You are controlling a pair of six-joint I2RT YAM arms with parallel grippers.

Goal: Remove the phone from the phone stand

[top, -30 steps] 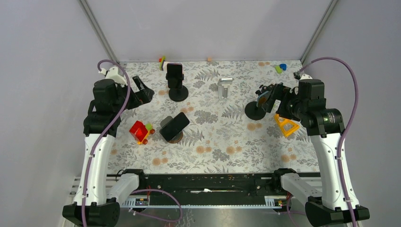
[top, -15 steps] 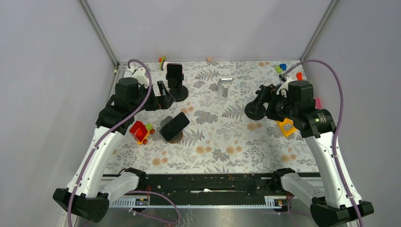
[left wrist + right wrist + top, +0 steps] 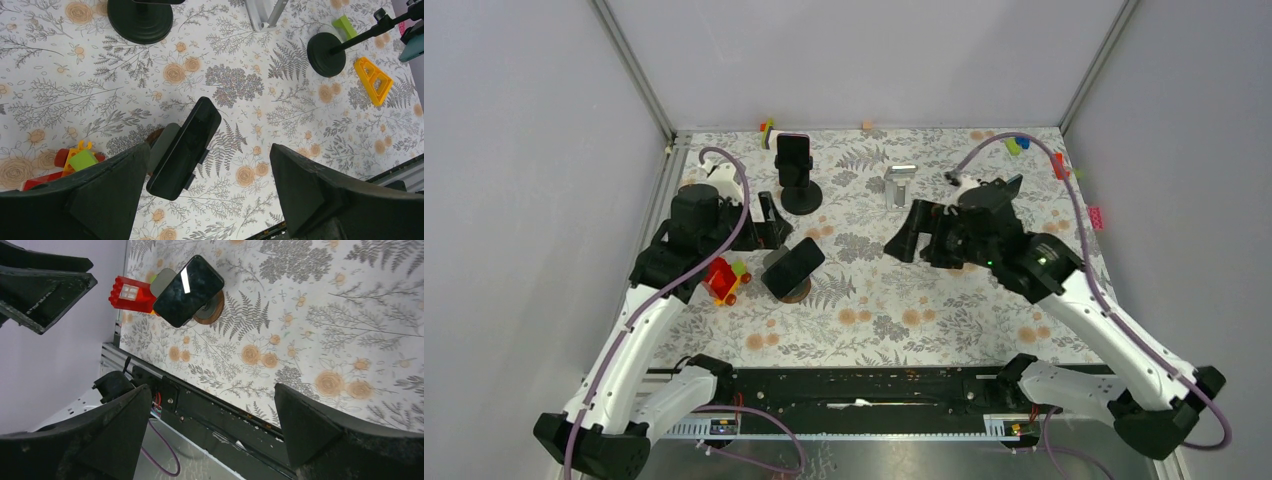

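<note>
On the floral bench (image 3: pixel 874 310), left of the frame's centre, the phone (image 3: pixel 796 263) leans tilted on its round wooden phone stand (image 3: pixel 798 292), with a red toy block (image 3: pixel 717 276) near its left. The left jaws, spread wide, hang just up-left of it. The right jaws, equally spread, hover right of centre. Farther back, a second phone (image 3: pixel 794 155) sits upright on a black stand (image 3: pixel 801 198).

top: high, rear, looking down on table (image 3: pixel 894 290) | wrists: close, downward | all share phone (image 3: pixel 184 149)
</note>
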